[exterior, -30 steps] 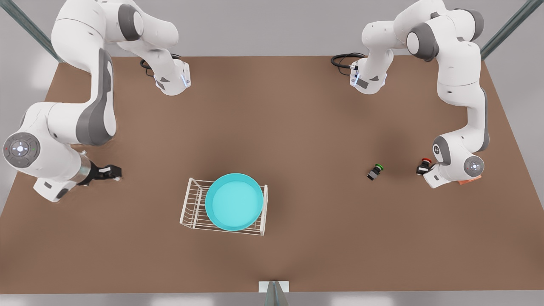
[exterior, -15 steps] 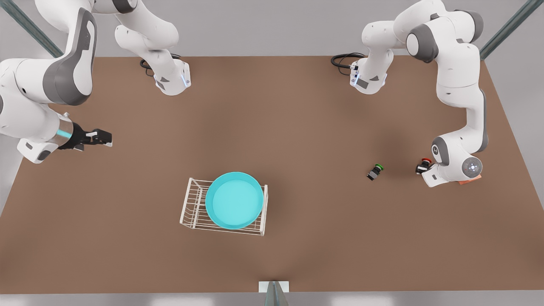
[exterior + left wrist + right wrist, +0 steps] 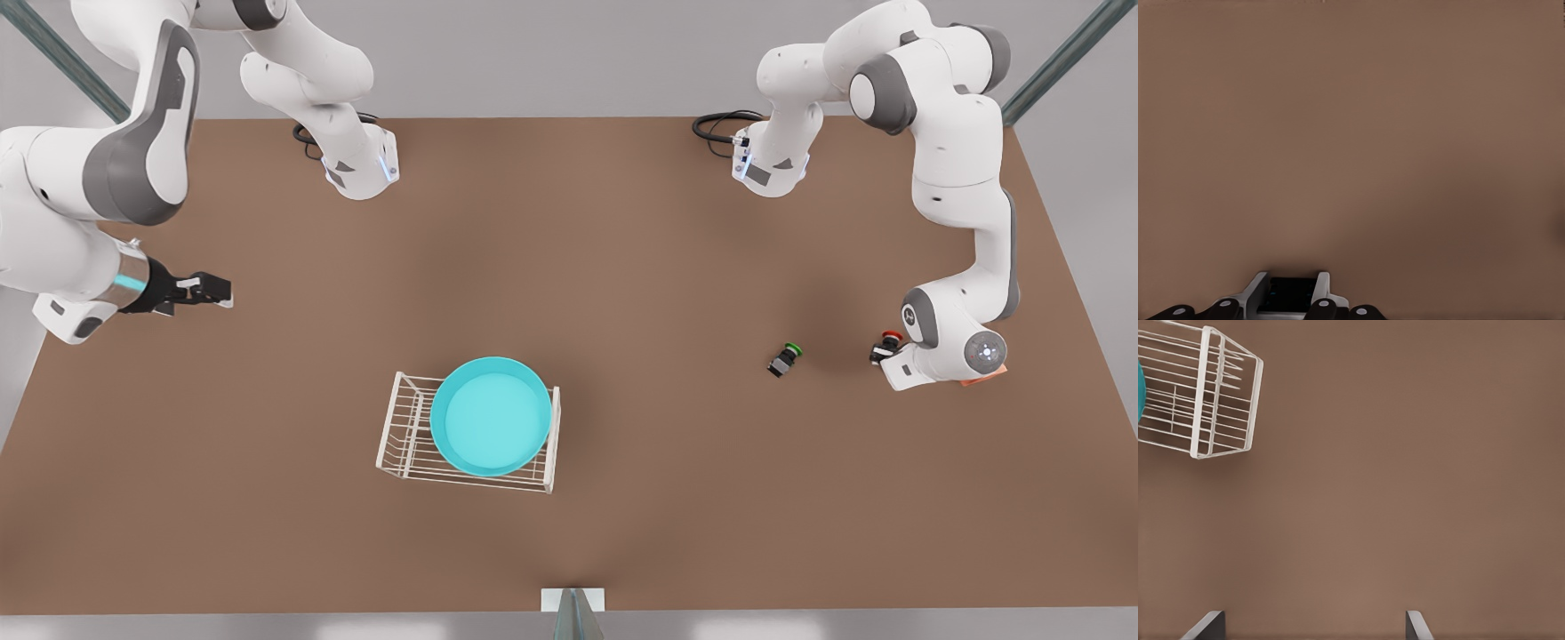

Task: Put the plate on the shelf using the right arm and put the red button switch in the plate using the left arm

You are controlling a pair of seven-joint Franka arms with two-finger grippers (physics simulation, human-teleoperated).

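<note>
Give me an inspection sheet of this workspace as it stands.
Surface: brown table, flat.
Job's things: plate sits on the shelf; red button switch not yet in the plate.
Clutter: green-capped switch lying on the table; orange-pink cube partly hidden under the left arm.
Grippers: left gripper closed on the red button switch; right gripper open, waiting away from the shelf.
Cables: black loops at both arm bases.
Surroundings: grey floor, metal struts at corners.

Matt brown table point(image 3: 622, 267), smooth glossy turquoise plate point(image 3: 491, 418) on thin white wire shelf point(image 3: 400, 427).
</note>
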